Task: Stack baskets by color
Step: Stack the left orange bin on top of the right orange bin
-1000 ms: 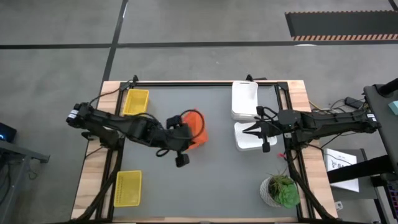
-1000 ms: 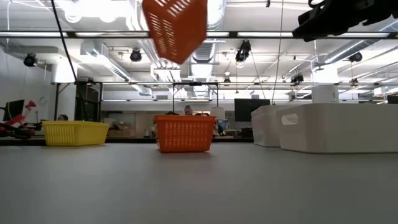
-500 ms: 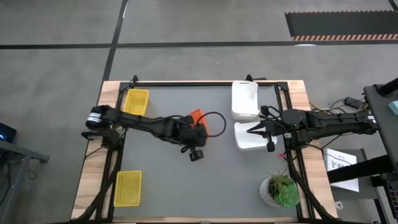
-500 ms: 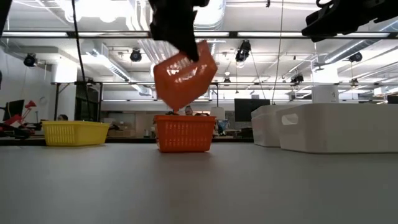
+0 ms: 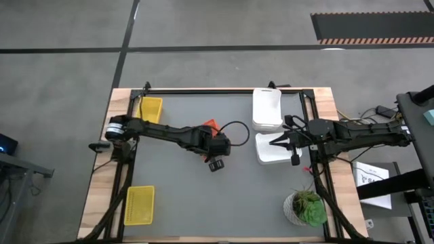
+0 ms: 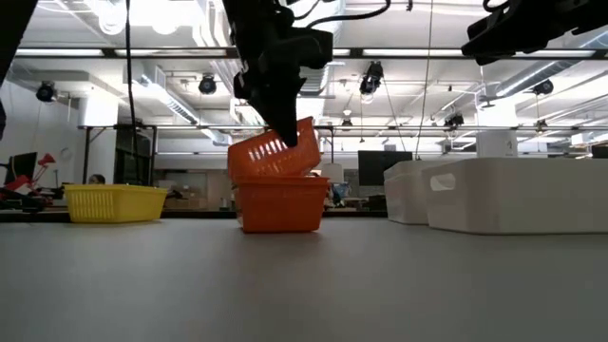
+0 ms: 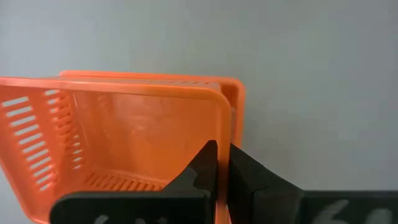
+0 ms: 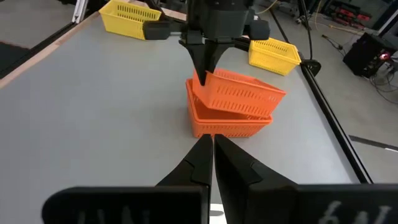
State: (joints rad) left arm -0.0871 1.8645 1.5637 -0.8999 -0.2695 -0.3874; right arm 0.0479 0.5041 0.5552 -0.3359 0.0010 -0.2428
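My left gripper [image 7: 221,152] is shut on an orange mesh basket [image 6: 272,156] at mid-table. This basket is tilted, and its lower part rests in a second orange basket [image 6: 279,205] standing on the table. In the right wrist view the left gripper [image 8: 201,73] comes down on the upper basket [image 8: 242,94]. My right gripper [image 8: 209,140] is shut on nothing, raised above a white basket [image 5: 272,153] at the right. Another white basket [image 5: 266,108] stands behind that one. Yellow baskets sit at the far left [image 5: 148,110] and near left [image 5: 139,203]. My left gripper pinches the rim of one side wall [image 7: 222,127] of the upper orange basket, one finger [image 7: 200,169] inside the basket and one [image 7: 252,180] outside. The fingers come steeply from above. The held side is up; the opposite side sits down in the lower basket [image 8: 225,124].
A potted green plant [image 5: 306,207] stands at the near right corner. The grey tabletop [image 5: 203,196] lies open between the orange baskets and the near edge. A black frame [image 5: 308,102] runs along the table's sides.
My left gripper has come down and a little toward the table's right, tipping steeper. The orange basket it holds has sunk from high above the table onto the orange basket standing there, and it now sits tilted in that one. My right arm has stayed put.
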